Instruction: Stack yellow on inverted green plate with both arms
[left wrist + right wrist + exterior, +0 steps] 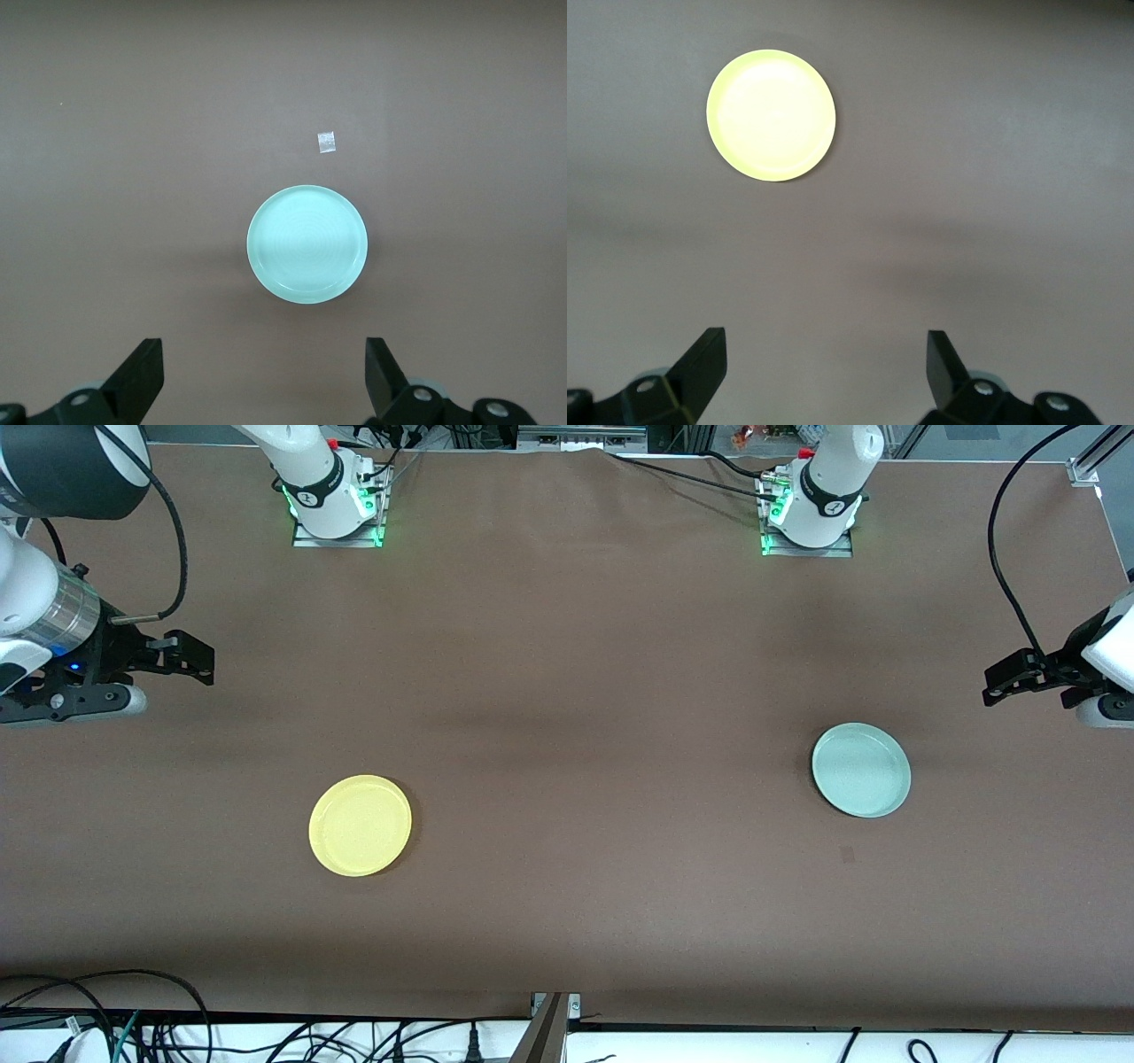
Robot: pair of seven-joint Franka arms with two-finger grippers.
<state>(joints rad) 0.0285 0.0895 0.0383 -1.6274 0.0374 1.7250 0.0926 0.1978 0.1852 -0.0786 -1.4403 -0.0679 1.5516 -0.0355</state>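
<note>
— What sits nearest the front camera?

— The yellow plate (pixel 360 825), rim up on the brown desk (pixel 567 921), toward the right arm's end. A little farther from the camera, toward the left arm's end, lies the green plate (pixel 861 770), also rim up — so by my judgement it has not been inverted yet. A small pale tag (pixel 327 141) lies on the desk just beside it.

— Why are they so far apart?

— Likely so each arm gets its own plate; each lies at its own arm's end.

— And the end effectors?

— Both released, fingers spread wide, holding nothing. The right end effector (pixel 190 658) hangs above the desk's edge at its own end, well apart from the yellow plate, which its wrist camera shows off to one side. The left end effector (pixel 1010 679) hangs near the green plate, which sits roughly centred ahead of its fingers (pixel 142 372) — better lined up for a descent, I'd judge.
</note>
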